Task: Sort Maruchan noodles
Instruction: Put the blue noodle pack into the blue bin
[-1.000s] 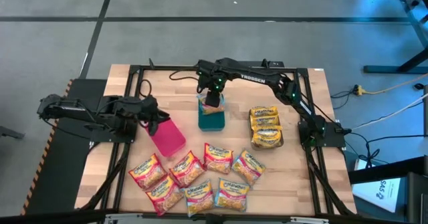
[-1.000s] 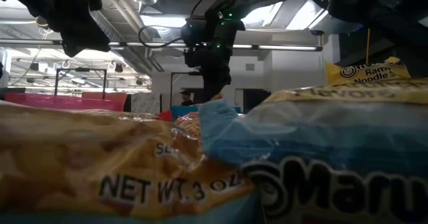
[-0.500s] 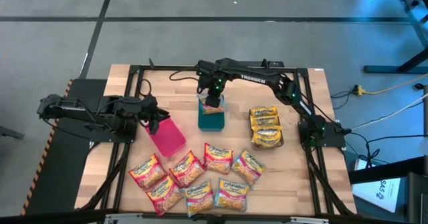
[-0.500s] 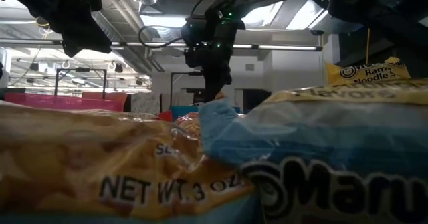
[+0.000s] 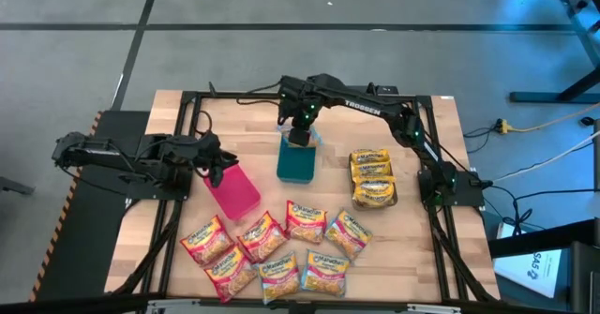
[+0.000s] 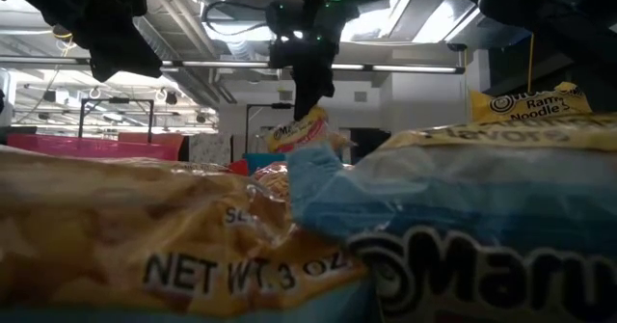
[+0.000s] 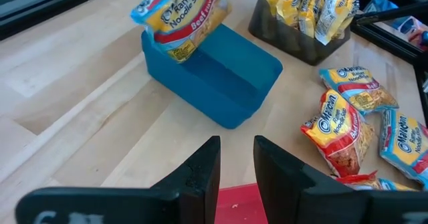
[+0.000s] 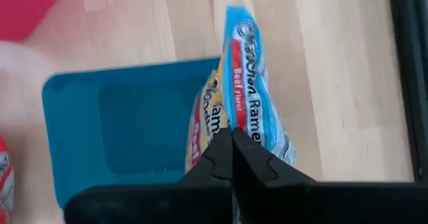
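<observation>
One light-blue noodle packet [image 7: 175,15] hangs in the air above the far end of the teal bin [image 5: 297,160], pinched at its edge by the right claw [image 8: 232,158], whose fingers are clenched tight on the wrapper. In the low view the packet [image 6: 298,130] dangles clear below that claw [image 6: 309,94]. The teal bin [image 7: 221,83] under it shows a bare floor. Beside it on the right stands a dark bin [image 5: 373,177] filled with yellow packets [image 5: 371,167]. Toward the near edge of the bench [image 5: 178,127], a loose spread of red and light-blue packets [image 5: 272,249] lies flat on the wood. Left of the teal bin, the pink bin [image 5: 233,189] sits at an angle, and the left claw [image 5: 215,165] rests at its far rim with its fingers [image 7: 198,174] apart, grasping nothing.
</observation>
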Robot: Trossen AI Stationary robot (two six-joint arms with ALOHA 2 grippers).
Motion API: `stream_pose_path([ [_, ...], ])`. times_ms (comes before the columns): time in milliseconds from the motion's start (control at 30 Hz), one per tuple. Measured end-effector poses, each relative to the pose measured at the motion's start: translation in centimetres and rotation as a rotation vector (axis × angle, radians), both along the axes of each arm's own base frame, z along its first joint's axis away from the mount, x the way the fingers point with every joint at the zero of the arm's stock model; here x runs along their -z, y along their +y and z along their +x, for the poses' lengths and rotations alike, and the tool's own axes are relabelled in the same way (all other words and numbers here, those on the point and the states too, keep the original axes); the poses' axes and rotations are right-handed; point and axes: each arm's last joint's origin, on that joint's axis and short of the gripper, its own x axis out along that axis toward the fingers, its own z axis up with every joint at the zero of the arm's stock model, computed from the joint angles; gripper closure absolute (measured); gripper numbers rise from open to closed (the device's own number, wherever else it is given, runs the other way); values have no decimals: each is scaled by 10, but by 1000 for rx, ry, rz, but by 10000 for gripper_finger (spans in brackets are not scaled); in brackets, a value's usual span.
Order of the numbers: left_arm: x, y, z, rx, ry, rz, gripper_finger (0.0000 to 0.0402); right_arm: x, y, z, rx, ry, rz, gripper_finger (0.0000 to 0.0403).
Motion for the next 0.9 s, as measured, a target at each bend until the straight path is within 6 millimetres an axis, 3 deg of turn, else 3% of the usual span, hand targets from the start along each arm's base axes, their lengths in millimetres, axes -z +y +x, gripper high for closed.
stream_pose_path([
  [467,0,0,0,-11,-2,-5,317,-6,5,11,-28,-113,-5,403],
  [900,0,0,0,-20,-3,-1,317,-36,9,2,-21,-195,-39,403],
])
